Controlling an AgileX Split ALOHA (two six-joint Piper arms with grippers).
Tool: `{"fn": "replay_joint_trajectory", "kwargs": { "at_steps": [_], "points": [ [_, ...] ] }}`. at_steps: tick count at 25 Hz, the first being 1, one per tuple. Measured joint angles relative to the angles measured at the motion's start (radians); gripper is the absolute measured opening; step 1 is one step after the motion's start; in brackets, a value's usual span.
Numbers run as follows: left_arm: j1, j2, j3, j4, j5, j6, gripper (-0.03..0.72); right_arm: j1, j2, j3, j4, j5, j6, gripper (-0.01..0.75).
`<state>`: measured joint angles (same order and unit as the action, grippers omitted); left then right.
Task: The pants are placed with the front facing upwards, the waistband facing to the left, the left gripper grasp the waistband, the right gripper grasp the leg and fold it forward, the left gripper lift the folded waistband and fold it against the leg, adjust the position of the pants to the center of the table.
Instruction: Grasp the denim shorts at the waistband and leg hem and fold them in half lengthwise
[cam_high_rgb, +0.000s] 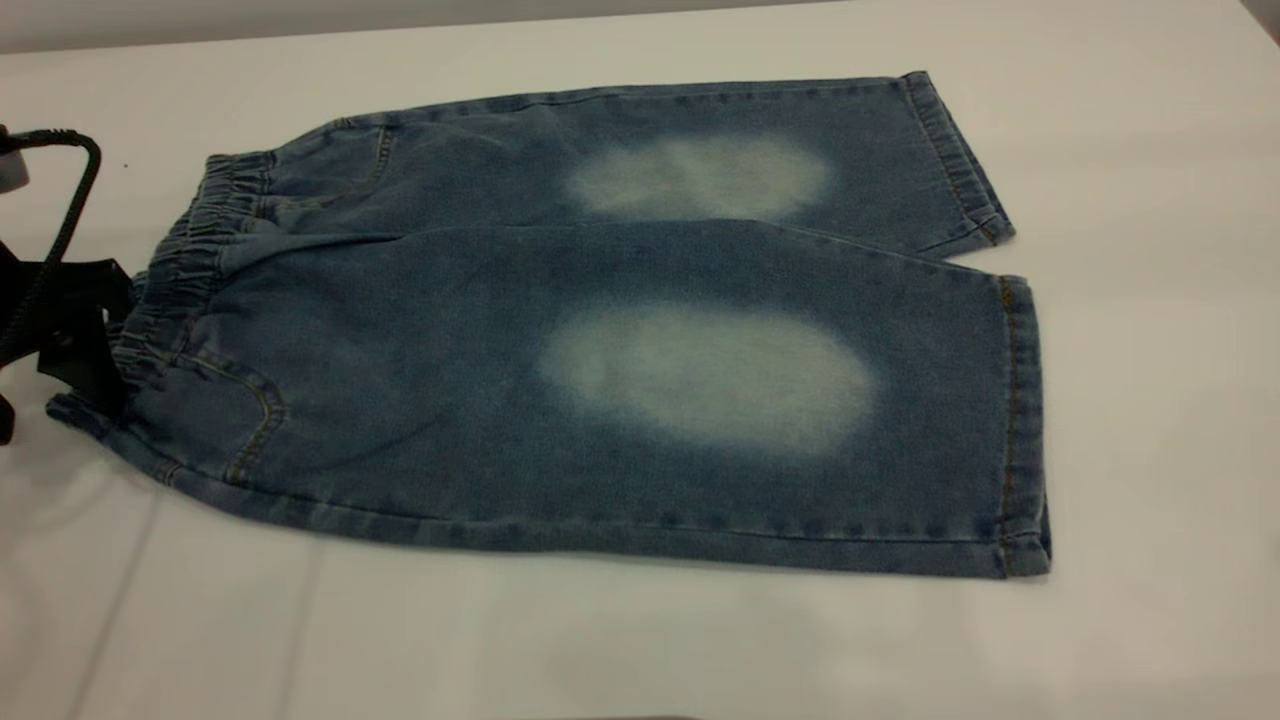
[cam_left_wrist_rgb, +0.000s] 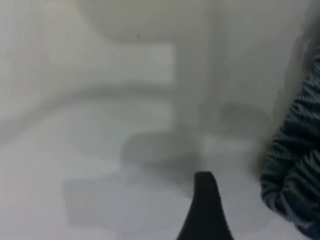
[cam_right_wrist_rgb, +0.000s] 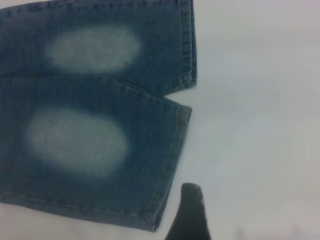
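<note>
The pants (cam_high_rgb: 620, 330) lie flat on the white table (cam_high_rgb: 1150, 400), both legs side by side, each with a pale oval. The gathered waistband (cam_high_rgb: 185, 270) is at the left and the leg hems (cam_high_rgb: 1015, 420) at the right. My left gripper (cam_high_rgb: 85, 340) sits at the waistband's near corner, at the table's left edge. In the left wrist view one black fingertip (cam_left_wrist_rgb: 205, 200) shows just off the crinkled waistband (cam_left_wrist_rgb: 295, 170), and the left gripper (cam_left_wrist_rgb: 247, 200) looks open. In the right wrist view my right gripper (cam_right_wrist_rgb: 225, 210) hangs open beside the near leg's hem (cam_right_wrist_rgb: 172, 165), holding nothing.
A black cable (cam_high_rgb: 70, 210) loops above the left gripper. Bare white tabletop surrounds the pants in front (cam_high_rgb: 600, 650) and to the right. The table's far edge (cam_high_rgb: 300, 35) runs close behind the far leg.
</note>
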<state>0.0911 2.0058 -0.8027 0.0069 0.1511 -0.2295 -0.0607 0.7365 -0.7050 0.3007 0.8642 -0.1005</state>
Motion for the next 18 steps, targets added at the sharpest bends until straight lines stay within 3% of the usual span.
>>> {"fn": "replay_joint_trajectory", "kwargs": {
  "at_steps": [3, 5, 10, 11, 18],
  "points": [
    [0.000, 0.009, -0.005, -0.007, -0.014, -0.004, 0.473, 0.000, 0.000, 0.000, 0.000, 0.000, 0.000, 0.516],
    [0.000, 0.010, -0.005, -0.007, -0.030, -0.004, 0.413, 0.000, 0.000, 0.000, 0.000, 0.001, 0.000, 0.516],
    [0.000, 0.014, -0.009, -0.007, -0.091, -0.008, 0.084, 0.000, 0.000, 0.000, 0.019, 0.029, -0.004, 0.516],
    [0.000, 0.014, -0.010, -0.007, -0.092, -0.011, 0.058, 0.000, 0.000, 0.000, 0.024, 0.038, -0.012, 0.516],
    [-0.029, -0.050, -0.006, 0.002, -0.040, -0.008, 0.039, 0.000, 0.046, -0.033, 0.045, 0.080, -0.093, 0.516]
  ]
}}
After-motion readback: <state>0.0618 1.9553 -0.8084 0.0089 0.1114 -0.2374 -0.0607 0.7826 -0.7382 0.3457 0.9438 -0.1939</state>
